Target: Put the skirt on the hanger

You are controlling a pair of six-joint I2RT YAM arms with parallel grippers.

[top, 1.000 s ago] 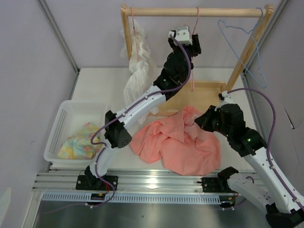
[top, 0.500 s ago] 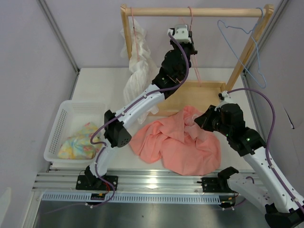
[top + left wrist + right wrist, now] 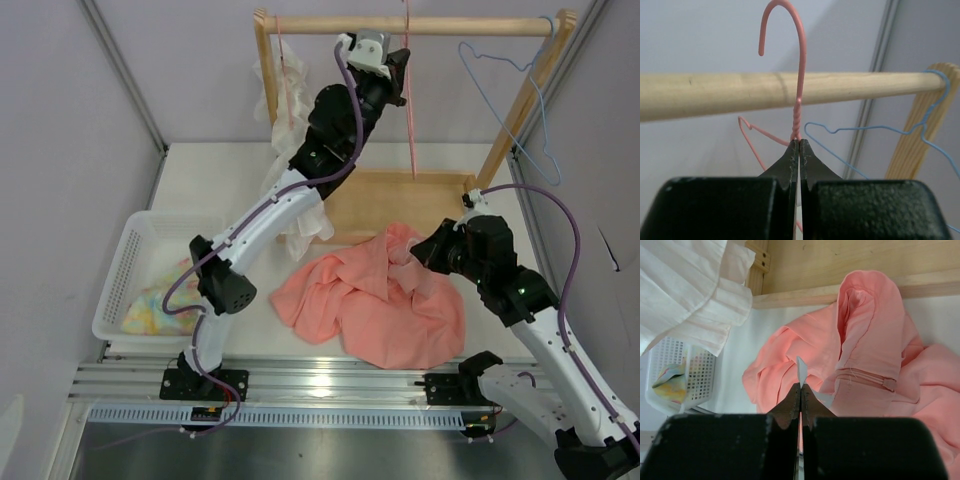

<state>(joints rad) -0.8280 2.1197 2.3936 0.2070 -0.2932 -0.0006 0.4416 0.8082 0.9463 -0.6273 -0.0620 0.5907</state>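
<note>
The left gripper point(image 3: 799, 145) is raised high at the wooden rail point(image 3: 715, 92) of the clothes rack, its jaws pinched tight on the twisted neck of the pink hanger point(image 3: 801, 60), just below the hook. In the left wrist view the curve of the hook stands above the rail rather than resting on it, and the hanger's wire shoulders fall away below the gripper. A light-blue hanger point(image 3: 865, 132) hooks over the rail near its right post. A white ruffled garment point(image 3: 290, 130) hangs at the rail's left end.

The skirt point(image 3: 380, 310) lies crumpled on the desk in front of the rack's wooden base point(image 3: 400, 195), well below the hanger and apart from it. The right gripper point(image 3: 800, 387) sits at the skirt's upper right edge, jaws closed on a small white tag poking up at the tips.

A white basket point(image 3: 130, 260) at the left holds a yellow-and-blue cloth point(image 3: 160, 300).
</note>
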